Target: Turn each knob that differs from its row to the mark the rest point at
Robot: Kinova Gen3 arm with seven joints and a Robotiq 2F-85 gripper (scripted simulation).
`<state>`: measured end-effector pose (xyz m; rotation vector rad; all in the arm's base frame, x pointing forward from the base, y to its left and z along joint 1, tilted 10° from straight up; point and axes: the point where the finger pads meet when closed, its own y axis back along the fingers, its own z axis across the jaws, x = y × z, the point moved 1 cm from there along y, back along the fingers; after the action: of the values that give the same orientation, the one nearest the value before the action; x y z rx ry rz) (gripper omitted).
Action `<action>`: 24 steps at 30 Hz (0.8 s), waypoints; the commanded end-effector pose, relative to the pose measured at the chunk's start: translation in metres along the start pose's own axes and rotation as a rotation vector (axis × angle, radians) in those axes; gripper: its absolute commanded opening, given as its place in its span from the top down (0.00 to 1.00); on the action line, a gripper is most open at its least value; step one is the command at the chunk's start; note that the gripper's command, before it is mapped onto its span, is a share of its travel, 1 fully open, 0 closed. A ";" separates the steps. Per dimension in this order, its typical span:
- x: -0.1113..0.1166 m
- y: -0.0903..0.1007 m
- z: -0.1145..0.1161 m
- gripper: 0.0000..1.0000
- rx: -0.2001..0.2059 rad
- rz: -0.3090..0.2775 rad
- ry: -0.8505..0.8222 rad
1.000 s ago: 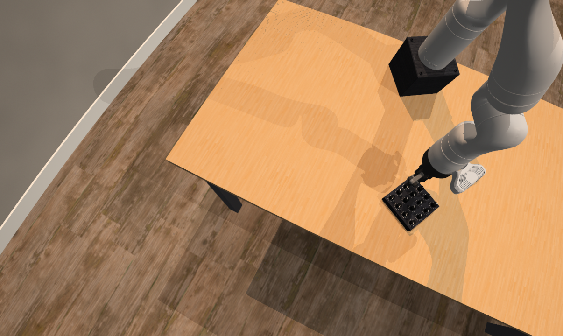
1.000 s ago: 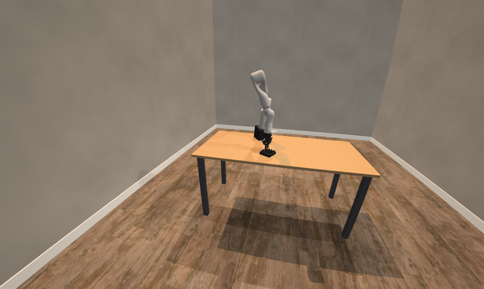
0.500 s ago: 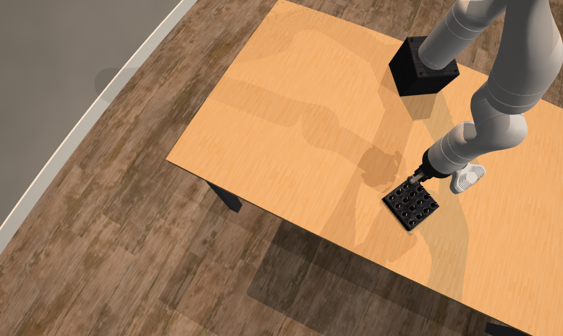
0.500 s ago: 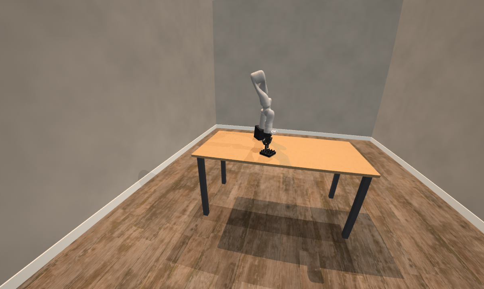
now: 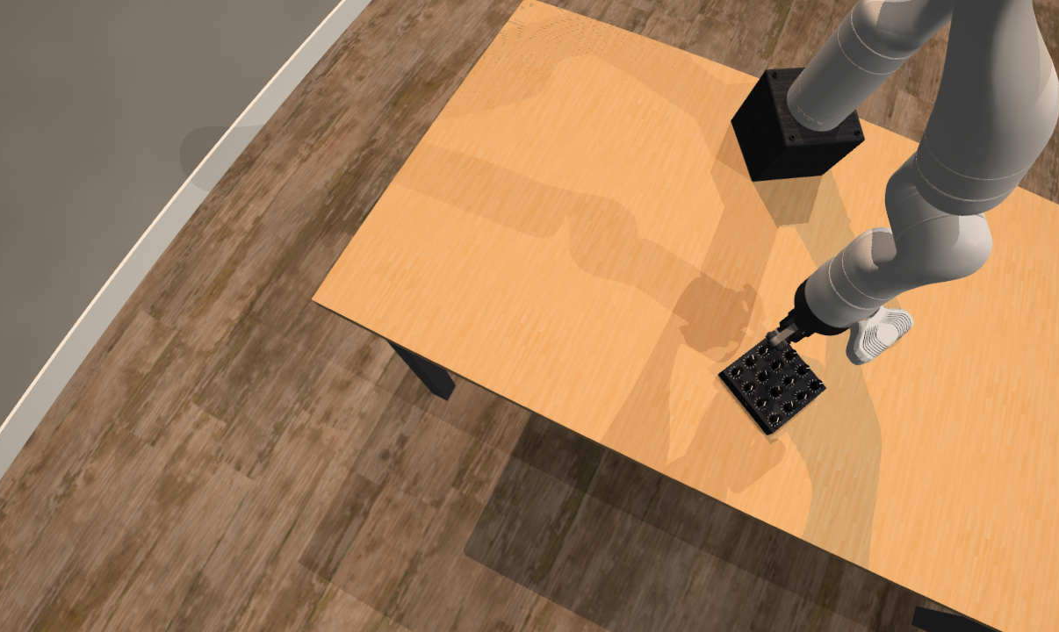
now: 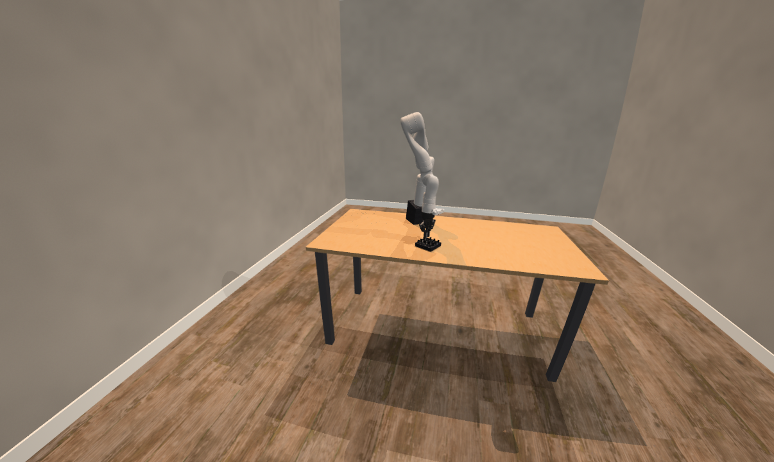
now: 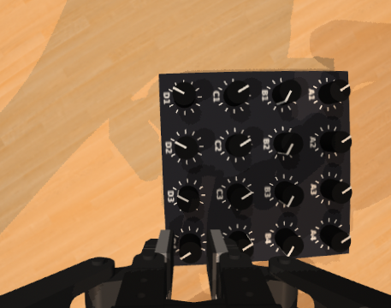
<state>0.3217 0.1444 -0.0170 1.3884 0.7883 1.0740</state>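
The black knob box [image 5: 744, 405] [image 6: 428, 248] [image 7: 212, 124] stands on the table, its rear side to the right in the wrist view. My gripper [image 5: 774, 341] [image 6: 426, 236] [image 7: 190, 246] is partly open, nothing held; in the wrist view its fingertips appear on either side of knob D4 [image 7: 192, 245]. Contact is not visible. D4's line points lower left there, while D1 [image 7: 185, 96], D2 [image 7: 186, 149] and D3 [image 7: 188, 201] point upper left. The visible lines in rows A and C point upper right, in row B lower left. D4's name is mostly hidden by a finger.
Knob C4 [image 7: 239, 241] is close beside the right finger in the wrist view. The arm's black base block [image 5: 769, 133] [image 6: 414, 212] stands behind the box on the wooden table [image 5: 517, 314] [image 6: 510, 247]. The table's front edge lies beyond the box.
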 end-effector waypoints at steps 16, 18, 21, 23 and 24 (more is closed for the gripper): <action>0.000 0.000 0.000 0.92 -0.001 0.001 0.000; 0.000 0.000 0.000 0.92 -0.001 0.001 0.000; 0.000 0.000 0.000 0.92 -0.001 0.001 0.000; 0.000 0.000 0.000 0.92 -0.001 0.001 0.000; 0.000 0.000 0.000 0.92 -0.001 0.001 0.000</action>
<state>0.3217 0.1443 -0.0169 1.3882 0.7882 1.0740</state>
